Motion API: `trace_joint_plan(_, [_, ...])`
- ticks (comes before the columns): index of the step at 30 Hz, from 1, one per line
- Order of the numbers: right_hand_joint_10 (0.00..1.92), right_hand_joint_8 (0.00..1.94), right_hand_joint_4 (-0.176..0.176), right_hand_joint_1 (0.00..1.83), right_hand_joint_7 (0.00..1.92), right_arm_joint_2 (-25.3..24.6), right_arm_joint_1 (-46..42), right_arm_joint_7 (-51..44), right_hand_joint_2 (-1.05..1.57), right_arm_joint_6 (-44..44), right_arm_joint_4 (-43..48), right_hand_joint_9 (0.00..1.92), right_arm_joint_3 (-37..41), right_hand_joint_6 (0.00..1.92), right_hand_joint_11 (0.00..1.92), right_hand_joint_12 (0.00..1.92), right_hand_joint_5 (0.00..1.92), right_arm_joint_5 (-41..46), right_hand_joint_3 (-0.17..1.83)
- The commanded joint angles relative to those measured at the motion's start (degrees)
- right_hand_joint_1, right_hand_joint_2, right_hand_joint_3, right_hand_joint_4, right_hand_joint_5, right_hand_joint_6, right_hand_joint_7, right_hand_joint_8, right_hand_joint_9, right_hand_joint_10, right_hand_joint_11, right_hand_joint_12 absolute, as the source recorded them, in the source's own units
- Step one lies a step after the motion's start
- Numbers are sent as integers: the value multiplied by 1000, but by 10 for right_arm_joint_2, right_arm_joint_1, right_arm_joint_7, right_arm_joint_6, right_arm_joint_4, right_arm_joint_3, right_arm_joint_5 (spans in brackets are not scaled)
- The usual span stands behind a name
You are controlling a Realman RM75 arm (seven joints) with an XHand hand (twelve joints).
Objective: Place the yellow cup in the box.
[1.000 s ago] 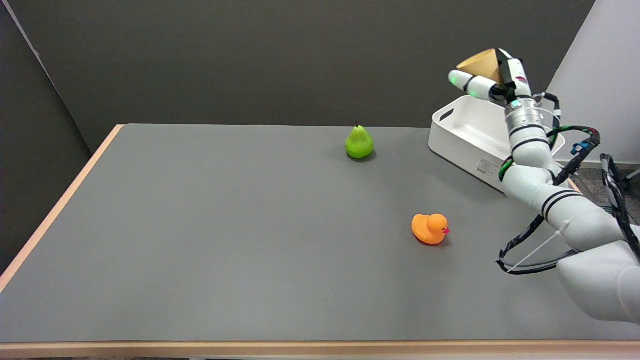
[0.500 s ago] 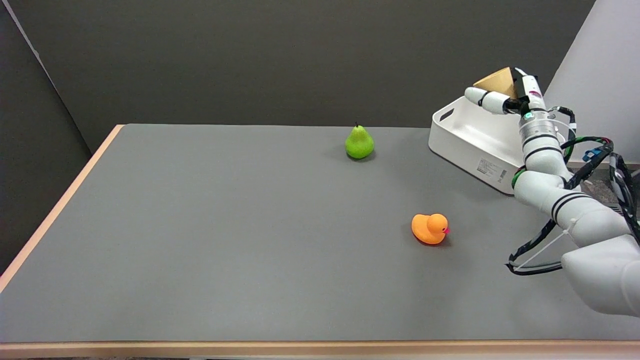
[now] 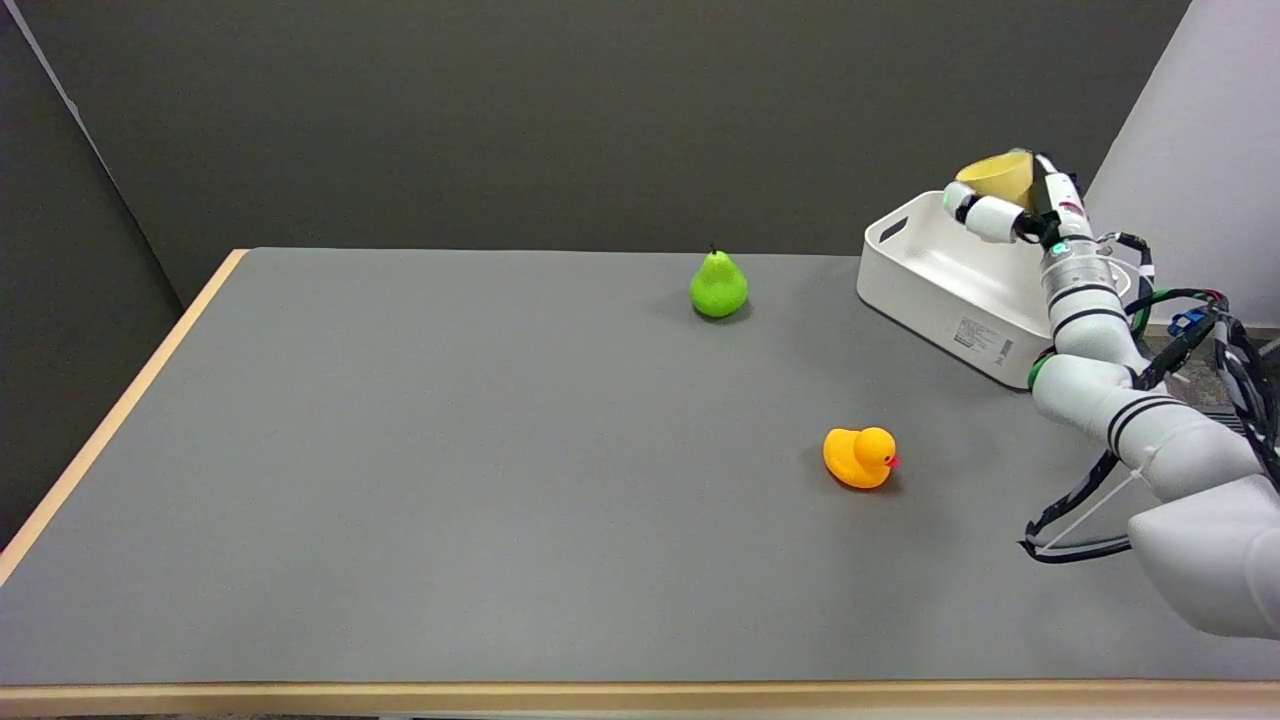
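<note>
Yellow cup: one, gripped by right hand above box | box: one, far right corner | pear: one | duck: one

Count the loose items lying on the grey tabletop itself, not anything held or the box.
2. A green pear stands toward the far edge of the table, left of the white box. An orange rubber duck sits nearer, right of centre. The box's inside is partly hidden.

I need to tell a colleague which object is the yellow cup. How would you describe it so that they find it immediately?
Start at the white box on the far right corner of the grey table. Just above it, the robot's right hand holds the yellow cup in the air. Unlike the green pear and orange duck, it does not rest on the table.
</note>
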Motion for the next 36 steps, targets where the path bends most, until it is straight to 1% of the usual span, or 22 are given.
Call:
trace_joint_plan(1, [-1, -1, 21, 445, -1, 8, -25, 39, 558, -55, 25, -1, -10, 138, -1, 273, 38, 27, 885])
trace_joint_plan(2, [-1, -1, 21, 419, -1, 12, -27, 44, 560, -65, 31, -1, -11, 125, -1, 218, 39, 25, 883])
trace_joint_plan(4, [-1, -1, 12, 378, -1, 15, -30, 44, 532, -76, 42, -1, -13, 65, -1, 14, 35, 25, 856])
trace_joint_plan(5, [-1, -1, 14, 373, -1, 18, -31, 44, 526, -81, 48, -1, -17, 69, -1, -1, 30, 25, 844])
trace_joint_plan(7, [-1, -1, 19, 368, -1, 21, -31, 44, 517, -89, 53, -1, -20, 88, -1, -1, 20, 25, 822])
trace_joint_plan(9, [-1, -1, 17, 374, -1, 23, -32, 44, 507, -92, 55, -1, -23, 68, -1, -1, 6, 25, 825])
trace_joint_plan(18, [-1, -1, 21, 396, -1, 23, -36, 44, 510, -82, 65, -1, -26, 70, -1, -1, -1, 25, 834])
trace_joint_plan(21, [-1, -1, 21, 401, -1, 23, -40, 44, 509, -60, 78, -1, -30, 71, -1, -1, -1, 25, 833])
trace_joint_plan(25, [-1, -1, 21, 404, -1, 27, -56, 44, 509, -13, 118, -1, -26, 70, -1, -1, -1, 26, 834])
trace_joint_plan(28, [-1, -1, 19, 402, -1, 35, -88, 55, 509, 54, 173, -1, -22, 69, -1, -1, -1, 29, 835])
trace_joint_plan(31, [-1, -1, 16, 394, -1, 47, -127, 72, 507, 108, 255, -1, -22, 76, -1, -1, -1, 28, 832])
trace_joint_plan(36, [-1, -1, 5, 389, -1, 57, -242, 59, 510, 159, 447, -1, 9, 86, -1, -1, -1, 19, 829])
